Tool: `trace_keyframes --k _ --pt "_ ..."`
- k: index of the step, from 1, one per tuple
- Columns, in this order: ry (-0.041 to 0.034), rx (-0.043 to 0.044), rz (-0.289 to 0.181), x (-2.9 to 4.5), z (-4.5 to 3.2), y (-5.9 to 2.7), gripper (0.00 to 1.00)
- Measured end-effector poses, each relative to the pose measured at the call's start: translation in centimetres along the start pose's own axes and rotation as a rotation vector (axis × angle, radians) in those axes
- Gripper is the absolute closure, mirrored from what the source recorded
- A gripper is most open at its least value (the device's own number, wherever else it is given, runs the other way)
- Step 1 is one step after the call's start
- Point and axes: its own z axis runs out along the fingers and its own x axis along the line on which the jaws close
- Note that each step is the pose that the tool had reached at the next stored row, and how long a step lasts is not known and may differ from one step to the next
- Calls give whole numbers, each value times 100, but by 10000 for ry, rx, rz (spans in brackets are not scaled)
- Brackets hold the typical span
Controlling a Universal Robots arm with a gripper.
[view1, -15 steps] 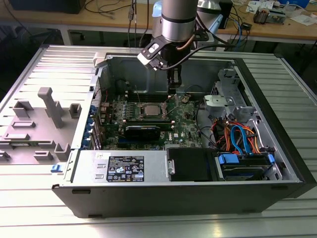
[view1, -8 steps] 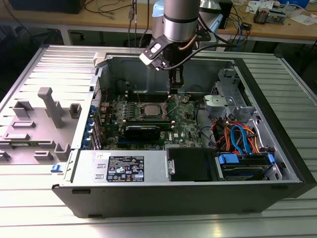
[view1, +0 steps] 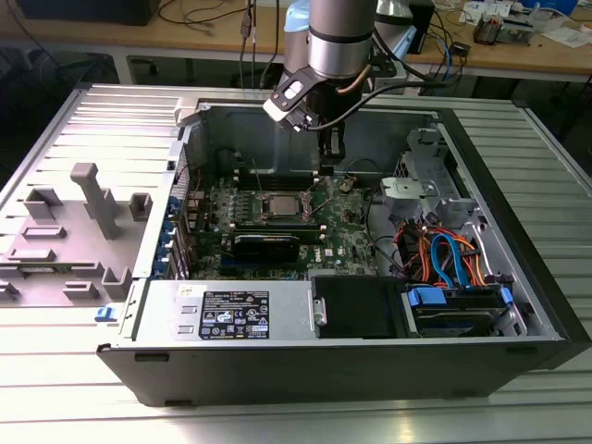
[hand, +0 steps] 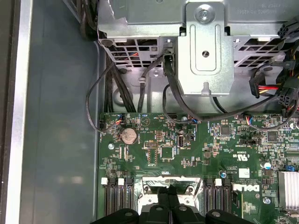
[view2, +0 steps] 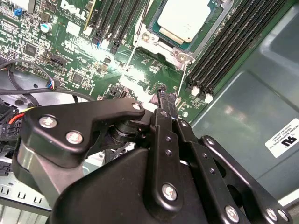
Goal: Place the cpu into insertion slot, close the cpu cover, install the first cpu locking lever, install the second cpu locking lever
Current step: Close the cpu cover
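The cpu (view2: 183, 17), a square silvery chip, lies in the insertion slot (view1: 282, 205) on the green motherboard. The cpu cover (view2: 164, 43), a metal frame, lies flat around it. Two thin wire levers (view2: 132, 51) run out from the socket's sides; whether they are latched I cannot tell. In the exterior view my gripper (view1: 326, 170) hangs just above the board, a little to the right of the socket and apart from it. Its black fingers (view2: 164, 100) are pressed together with nothing between them. The fingers (hand: 168, 207) also point at the socket's near bracket in the first wrist view.
The open computer case (view1: 518, 231) walls in the board. Black memory slots (view2: 224, 51) flank the socket. A drive cage (hand: 205, 51) and loose cables (view1: 444, 254) lie at the exterior view's right, the power supply (view1: 231, 310) in front. Grey fixtures (view1: 92, 199) stand on the table at its left.
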Motion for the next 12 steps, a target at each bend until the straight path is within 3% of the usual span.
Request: trace_keyframes --k 12 --pt "-1 0 1 -2 1 14 89"
